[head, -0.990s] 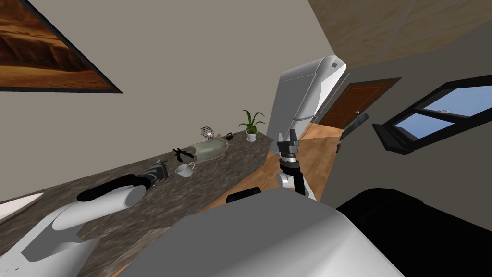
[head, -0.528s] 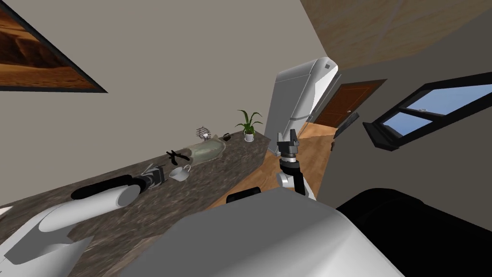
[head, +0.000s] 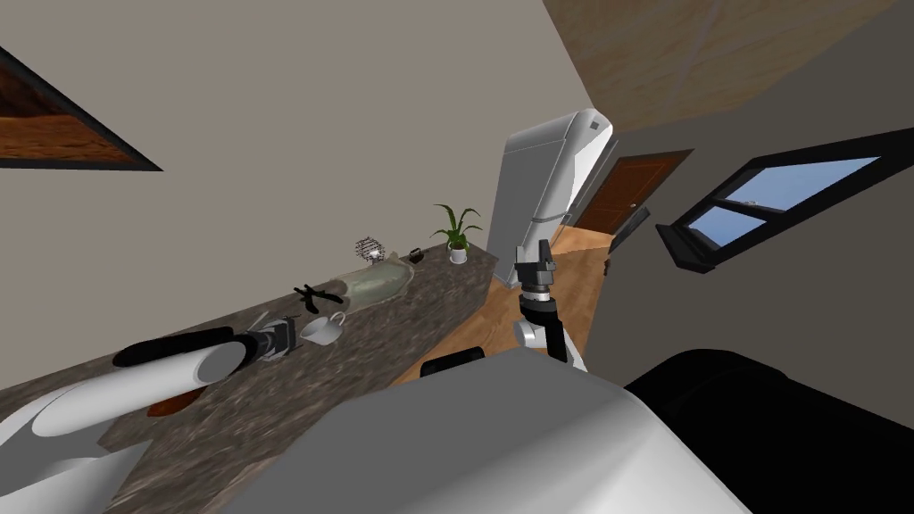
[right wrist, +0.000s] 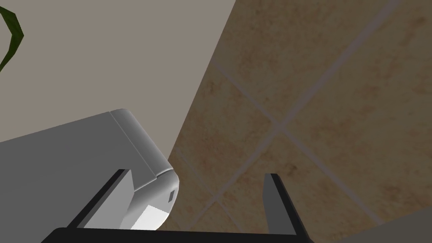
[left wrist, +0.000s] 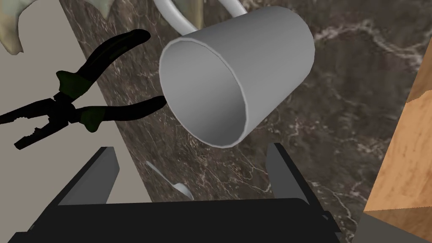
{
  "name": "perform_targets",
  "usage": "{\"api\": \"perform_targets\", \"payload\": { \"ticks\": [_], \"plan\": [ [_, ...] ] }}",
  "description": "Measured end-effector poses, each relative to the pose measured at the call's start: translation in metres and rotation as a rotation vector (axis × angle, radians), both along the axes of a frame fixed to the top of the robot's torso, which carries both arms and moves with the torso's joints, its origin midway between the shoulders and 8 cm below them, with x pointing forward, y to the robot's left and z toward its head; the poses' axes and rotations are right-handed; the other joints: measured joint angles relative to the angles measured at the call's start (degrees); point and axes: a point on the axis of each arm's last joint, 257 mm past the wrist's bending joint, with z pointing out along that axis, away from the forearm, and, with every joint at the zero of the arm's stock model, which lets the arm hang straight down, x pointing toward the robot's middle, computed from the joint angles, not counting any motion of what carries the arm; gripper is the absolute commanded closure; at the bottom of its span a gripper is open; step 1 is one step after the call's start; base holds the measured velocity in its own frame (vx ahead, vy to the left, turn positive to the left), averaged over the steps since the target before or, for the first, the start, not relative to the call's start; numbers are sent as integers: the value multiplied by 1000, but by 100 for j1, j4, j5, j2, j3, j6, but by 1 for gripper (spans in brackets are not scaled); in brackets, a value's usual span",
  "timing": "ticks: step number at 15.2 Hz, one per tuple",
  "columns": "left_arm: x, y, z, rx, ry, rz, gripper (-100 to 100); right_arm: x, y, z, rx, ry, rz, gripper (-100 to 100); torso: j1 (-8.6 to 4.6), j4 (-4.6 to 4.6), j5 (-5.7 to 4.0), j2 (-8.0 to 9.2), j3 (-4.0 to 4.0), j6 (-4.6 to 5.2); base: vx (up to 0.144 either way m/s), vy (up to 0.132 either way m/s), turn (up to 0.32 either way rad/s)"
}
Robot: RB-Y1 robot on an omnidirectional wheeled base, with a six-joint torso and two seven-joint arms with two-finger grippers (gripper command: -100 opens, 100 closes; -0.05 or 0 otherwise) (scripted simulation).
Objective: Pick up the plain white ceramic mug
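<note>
You have one mug (left wrist: 236, 84) to deal with. It is plain grey-white and smooth, a straight-sided cylinder with one looped handle on the side away from your left gripper (left wrist: 192, 147). It sits on the counter (left wrist: 358, 105), a dark brown stone-look slab with pale veins, and its open mouth faces the wrist camera. That gripper's two flat grey fingers (left wrist: 101, 168) stand wide apart and hold nothing. The mug's rim lies just ahead of their tips, in line with the gap, untouched.

Beside the mug, toward the wall, lies one pair of pliers (left wrist: 71, 105), black with dark green near the pivot. Its jaws are part open, and one handle runs behind the mug. One small pale spoon (left wrist: 173, 183) lies on the stone between the fingers, near the gripper's body.

In the head view the mug (head: 319, 329) is just beyond the left gripper (head: 282, 335), with the pliers (head: 312, 296) behind it. Further along the counter (head: 402, 321) come one greenish vase-like vessel and one potted plant (head: 457, 234) at the far end. One rounded white fridge (head: 544, 192) stands past that.

Your right gripper (head: 535, 259) is raised in front of the chest, well apart from the counter. Its two fingers (right wrist: 122, 185) are wide and empty.

Against a second ago, the whole head view has slid because the camera turned, so the counter's things sit lower and further left. The left gripper has closed in a little on the mug.
</note>
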Motion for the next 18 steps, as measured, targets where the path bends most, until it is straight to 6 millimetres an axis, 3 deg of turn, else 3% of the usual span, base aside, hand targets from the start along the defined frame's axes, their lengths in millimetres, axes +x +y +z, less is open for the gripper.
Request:
{"api": "perform_targets", "payload": {
  "ticks": [18],
  "plan": [
    [-74,17,-26,-164,302,120,-100,0,0,0,0,0,0,0,3,0,0,-3,-2,3,13,-11,-76]
  ]
}}
